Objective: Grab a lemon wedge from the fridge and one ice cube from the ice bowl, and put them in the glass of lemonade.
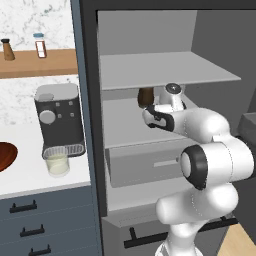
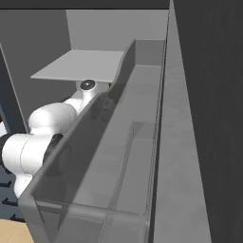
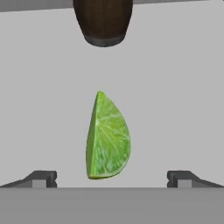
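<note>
In the hand view the lemon wedge (image 3: pixel 108 138), yellow-green with its cut face showing, lies on the pale grey shelf of the fridge (image 1: pixel 88 100). My gripper (image 3: pixel 111 179) is open just above it, one fingertip (image 3: pixel 41 178) on each side, both well apart from the wedge. In the left base view my arm reaches into the fridge's middle shelf. On the counter to the left, the glass of lemonade (image 1: pixel 57 164) stands in front of the coffee machine. The reddish-brown ice bowl (image 1: pixel 5 155) is cut off by the left edge.
A dark brown barrel-shaped container (image 3: pixel 103 22) stands on the shelf just beyond the wedge. The coffee machine (image 1: pixel 57 120) is behind the glass. The open fridge door (image 2: pixel 190 118) with its clear bins is close on my right. Two bottles (image 1: pixel 40 45) stand on a wooden wall shelf.
</note>
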Robot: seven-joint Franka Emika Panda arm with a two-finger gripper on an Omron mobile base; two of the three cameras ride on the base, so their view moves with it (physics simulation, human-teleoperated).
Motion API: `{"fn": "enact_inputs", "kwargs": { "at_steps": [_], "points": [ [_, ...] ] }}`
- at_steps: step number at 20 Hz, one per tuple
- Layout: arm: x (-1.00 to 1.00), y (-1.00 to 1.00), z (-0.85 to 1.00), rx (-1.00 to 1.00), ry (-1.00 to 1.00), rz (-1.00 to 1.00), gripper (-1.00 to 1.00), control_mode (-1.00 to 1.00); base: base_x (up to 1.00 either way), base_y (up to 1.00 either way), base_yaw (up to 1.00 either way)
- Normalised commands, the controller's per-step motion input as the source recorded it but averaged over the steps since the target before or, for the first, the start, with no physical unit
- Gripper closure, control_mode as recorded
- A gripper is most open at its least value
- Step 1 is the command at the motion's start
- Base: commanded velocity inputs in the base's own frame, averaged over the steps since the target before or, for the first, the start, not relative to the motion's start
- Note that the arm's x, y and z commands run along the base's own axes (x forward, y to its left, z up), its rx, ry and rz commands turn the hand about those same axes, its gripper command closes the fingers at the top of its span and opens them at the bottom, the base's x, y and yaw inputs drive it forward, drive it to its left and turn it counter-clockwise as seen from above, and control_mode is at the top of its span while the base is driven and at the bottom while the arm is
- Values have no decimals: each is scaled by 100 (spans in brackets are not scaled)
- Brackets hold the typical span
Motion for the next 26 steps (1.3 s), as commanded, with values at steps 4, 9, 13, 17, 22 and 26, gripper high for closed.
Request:
{"fn": "enact_inputs", "kwargs": {
  "at_steps": [4, 9, 13, 17, 22, 26],
  "points": [
    [26, 0, -50, 0, 0, 0, -100, -100, 0, 0, 0],
    [19, 0, -41, 0, -2, 0, -100, -100, 0, 0, 0],
    [10, 0, 0, 0, -2, 0, -100, -100, 0, 0, 0],
    [5, 0, 4, 0, -2, 0, -100, -100, 0, 0, 0],
    [5, 0, 0, 0, -1, 0, -100, -100, 0, 0, 0],
    [22, 0, 14, 0, 6, -1, -100, -100, 0, 0, 0]
  ]
}}
